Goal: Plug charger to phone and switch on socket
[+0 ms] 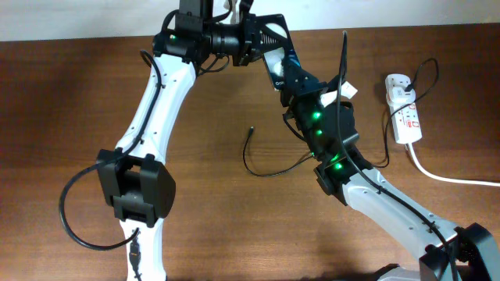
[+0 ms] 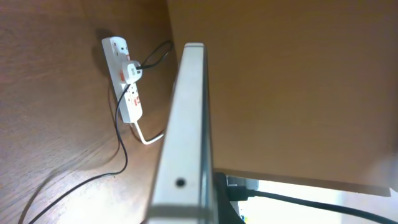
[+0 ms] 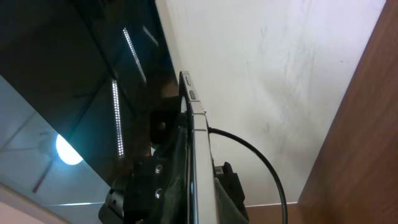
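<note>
Filling both wrist views edge-on, the phone (image 2: 186, 124) is held up off the table (image 1: 78, 94), at the upper centre of the overhead view between the two grippers. The left gripper (image 1: 262, 48) is clenched on it. The right gripper (image 1: 295, 84) sits at its lower end, but I cannot tell whether its jaws are gripping or slack.

The phone looks rigid and light, with glossy glass and a smooth metal rim, so it is probably slippery and apt to twist in a pinch. A hold across the flat faces near mid-length, leaving the port end free, seems safest. Its charging port shows in no view.

Further off, at centre frame, the charger (image 1: 251, 132) lies with its small plug tip loose on the wood. Its thin black cable loops below the tip and runs under the right arm (image 1: 375, 195), which hides part of it. That cable looks limp and light, best pinched just behind the tip.

Farthest, near the right edge, the socket (image 1: 406, 117) carries the white adapter (image 1: 401, 94). Its switch position is too small to read.
</note>
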